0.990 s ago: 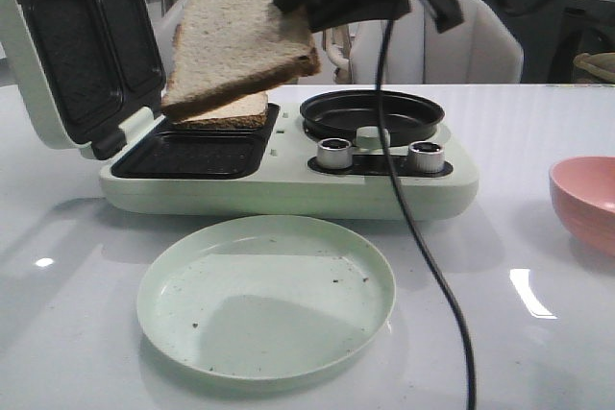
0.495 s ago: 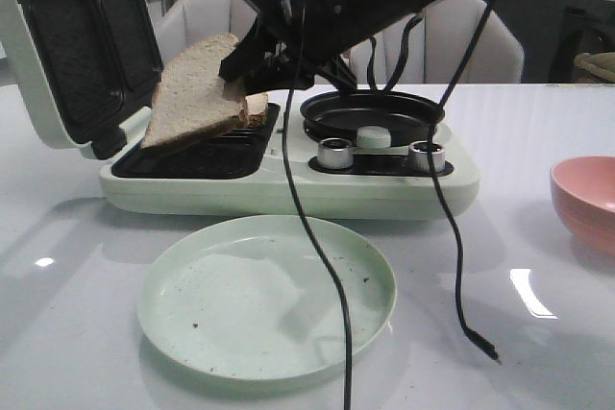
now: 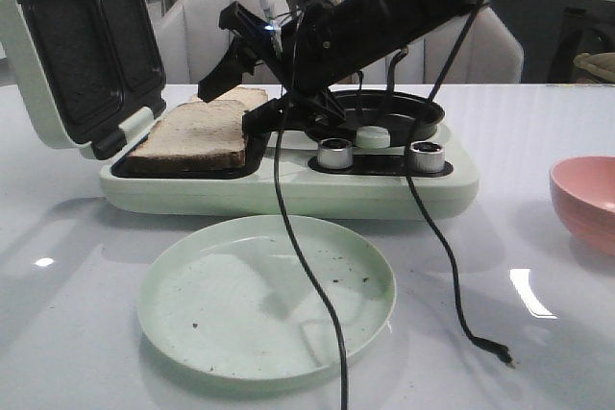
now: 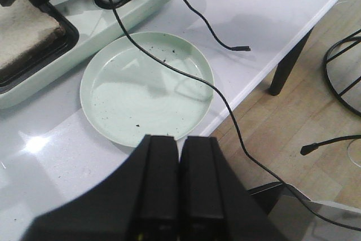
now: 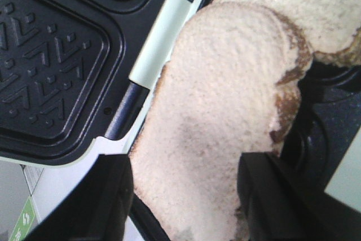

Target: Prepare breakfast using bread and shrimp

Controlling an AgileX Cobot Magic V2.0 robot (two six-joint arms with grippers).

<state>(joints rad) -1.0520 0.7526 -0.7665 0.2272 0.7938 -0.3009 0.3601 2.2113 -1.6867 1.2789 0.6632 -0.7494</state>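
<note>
Jaws of right gripper [image 3: 252,84] spread wide, upper centre of front view, straddling the near bread slice [image 3: 192,133] without visibly pinching it; in right wrist view both dark fingers [image 5: 104,201] at lower left and lower right corners, bread [image 5: 217,122] between them, contact with fingers hard to confirm. Jaws of left gripper [image 4: 179,182] pressed together with nothing between, bottom centre of left wrist view, hanging over the green plate [image 4: 96,103] near the counter [image 3: 538,151] edge. Near slice flat in the front tray of the sandwich maker [image 3: 384,184], left of centre in front view; second slice [image 3: 240,97] just behind, edges overlapping or touching. No shrimp visible in any view. Likely light, soft, squashable bread: pale porous crumb, darker brown crust, corner looking bent or torn in wrist view. Best taken by a crust edge with gentle pressure, not mid-crumb, to avoid tearing or denting. Sandwich maker body pale green glossy plastic; open lid [image 3: 72,45] at upper left with dark embossed non-stick plates; round black pan [image 3: 384,112] and two metal knobs [image 3: 334,153] right of centre. Plate smooth, round, shallow-rimmed, speckled with dark crumbs. Pink bowl [image 3: 586,204] at right edge. Thin black cables [image 3: 307,276] draped loosely across plate and glossy white counter.
</note>
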